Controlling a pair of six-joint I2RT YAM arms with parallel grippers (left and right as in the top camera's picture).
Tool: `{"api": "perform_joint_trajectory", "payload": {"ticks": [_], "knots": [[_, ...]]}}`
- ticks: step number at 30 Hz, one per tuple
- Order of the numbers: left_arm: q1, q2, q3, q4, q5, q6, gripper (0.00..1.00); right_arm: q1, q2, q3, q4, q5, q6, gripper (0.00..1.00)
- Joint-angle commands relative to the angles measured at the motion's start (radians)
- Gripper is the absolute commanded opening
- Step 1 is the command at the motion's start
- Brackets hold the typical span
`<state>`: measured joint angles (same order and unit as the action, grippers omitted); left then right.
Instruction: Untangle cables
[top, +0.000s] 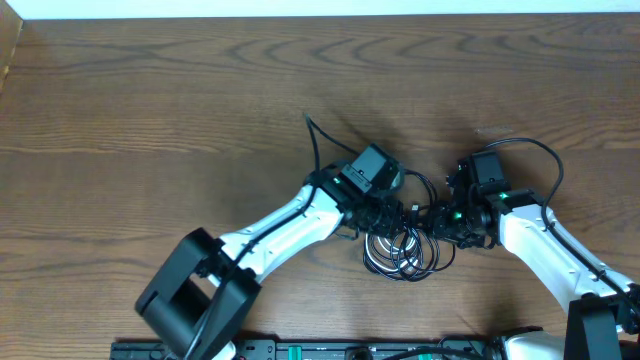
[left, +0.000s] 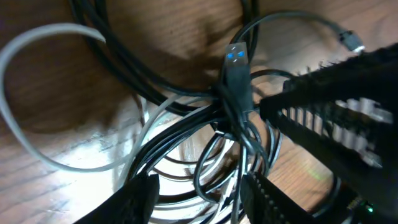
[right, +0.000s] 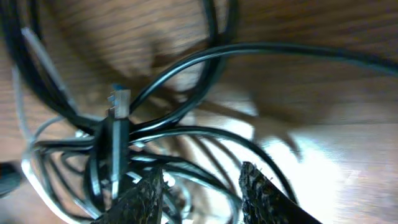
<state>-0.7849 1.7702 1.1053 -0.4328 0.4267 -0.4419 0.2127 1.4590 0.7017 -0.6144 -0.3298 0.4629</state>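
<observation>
Both left gripper (left: 198, 185) and right gripper (right: 202, 174) are part open over the cables (top: 396, 250), strands between, nothing clamped; cables are heaped near-centre on the table (top: 150, 90)

We see two arms of the same make. The left arm (top: 290, 225) has smooth white shells on its long links and black joints, and it ends in a big black base (top: 195, 295). The right arm (top: 545, 245) is white and black too. On each wrist sits a black box (top: 368, 168). A thin black wire (top: 548, 160) loops from the right wrist, where a small green light (top: 455, 213) glows. The jaws are black, with a fine ribbed texture.
</observation>
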Motion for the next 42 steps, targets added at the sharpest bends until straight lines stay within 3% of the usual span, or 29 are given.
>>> {"api": "perform_joint_trajectory", "payload": {"ticks": [1,8,14,24,29,35,42], "knots": [[-0.023,0.019,0.005,-0.007,-0.017,-0.031,0.48,-0.006,0.003,0.002,0.001,-0.103,-0.015,0.37],[-0.041,0.019,0.005,-0.029,-0.017,-0.031,0.47,-0.056,0.004,0.002,0.022,-0.255,-0.215,0.46],[-0.041,0.020,0.005,-0.006,-0.021,-0.039,0.41,-0.171,0.004,0.002,0.017,-0.302,-0.217,0.46],[-0.042,0.020,0.005,0.010,-0.081,-0.227,0.40,-0.271,0.004,0.002,-0.018,-0.225,-0.217,0.45],[-0.045,0.023,0.005,0.071,-0.109,-0.253,0.41,-0.271,0.004,-0.003,-0.081,-0.144,-0.166,0.25],[-0.046,0.023,0.005,0.075,-0.151,-0.289,0.40,-0.263,0.004,-0.085,-0.060,-0.109,-0.084,0.13],[-0.046,0.023,0.005,0.035,-0.152,-0.241,0.40,-0.223,0.004,-0.218,0.057,-0.260,-0.013,0.08]]}}
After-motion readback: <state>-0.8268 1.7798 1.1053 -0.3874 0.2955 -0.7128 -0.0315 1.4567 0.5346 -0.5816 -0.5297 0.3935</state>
